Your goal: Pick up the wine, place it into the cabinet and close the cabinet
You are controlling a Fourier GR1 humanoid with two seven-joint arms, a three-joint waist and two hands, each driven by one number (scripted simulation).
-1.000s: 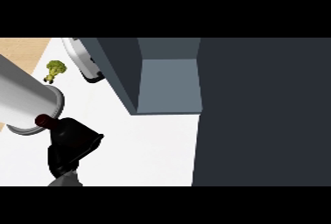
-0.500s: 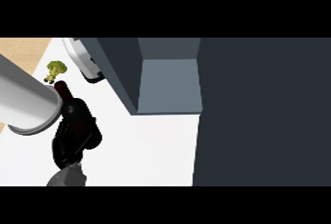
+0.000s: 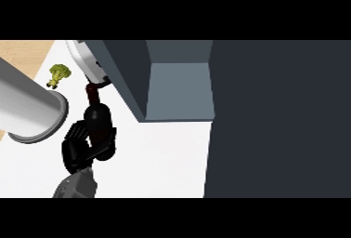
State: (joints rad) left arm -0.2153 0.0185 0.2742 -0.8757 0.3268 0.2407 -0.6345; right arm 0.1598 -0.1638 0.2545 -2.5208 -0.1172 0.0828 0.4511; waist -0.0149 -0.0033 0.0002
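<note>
At the near left of the white tabletop [image 3: 158,158], a robot hand [image 3: 81,148] rises from the lower edge on a grey forearm, its fingers curled round the dark wine bottle [image 3: 98,122], whose neck points away toward the cabinet [image 3: 179,90]. Which hand this is I cannot tell for sure; by its place at the left I take it for the left, and the other does not show. The step in hand looks like the carry: bottle held, not yet inside. Next it wants moving right and forward into the open grey compartment. A large grey cylinder [image 3: 27,109] crowds the left; a white rounded object sits just past the neck. Open tabletop lies right. Farther off lies a green vegetable [image 3: 59,74]
</note>
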